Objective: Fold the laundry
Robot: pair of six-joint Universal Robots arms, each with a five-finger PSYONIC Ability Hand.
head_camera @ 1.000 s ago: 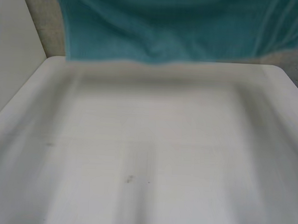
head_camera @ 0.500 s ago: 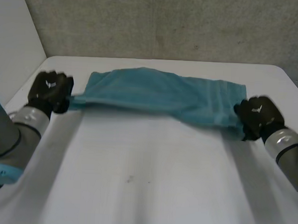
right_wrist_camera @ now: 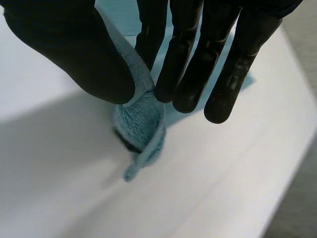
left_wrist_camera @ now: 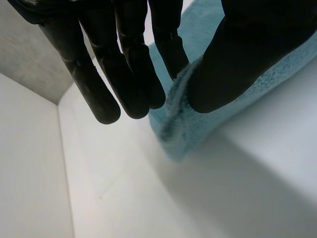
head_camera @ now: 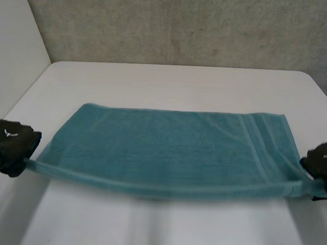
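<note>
The white table (head_camera: 171,82) runs from 12 o'clock to 6 in the head view, with a grey wall (head_camera: 185,25) behind it at 12. A teal towel (head_camera: 173,147) is spread wide across the middle of the table. Its far edge lies flat towards 12, and its near edge is pulled taut between the two hands and raised slightly, with shadow under it. The towel's striped band is at its 3 o'clock end.

The left hand (head_camera: 9,144) is at 8 o'clock, on the near left corner. The right hand (head_camera: 323,164) is at 4 o'clock, on the near right corner. In the left wrist view, the left hand (left_wrist_camera: 124,49) pinches the towel (left_wrist_camera: 183,119) at its corner between thumb and one finger, while the other fingers hang almost straight beside it. In the right wrist view, the right hand (right_wrist_camera: 64,44) pinches the towel (right_wrist_camera: 141,119) the same way. The bunched corner droops below its fingertips, off the table (right_wrist_camera: 223,173)
</note>
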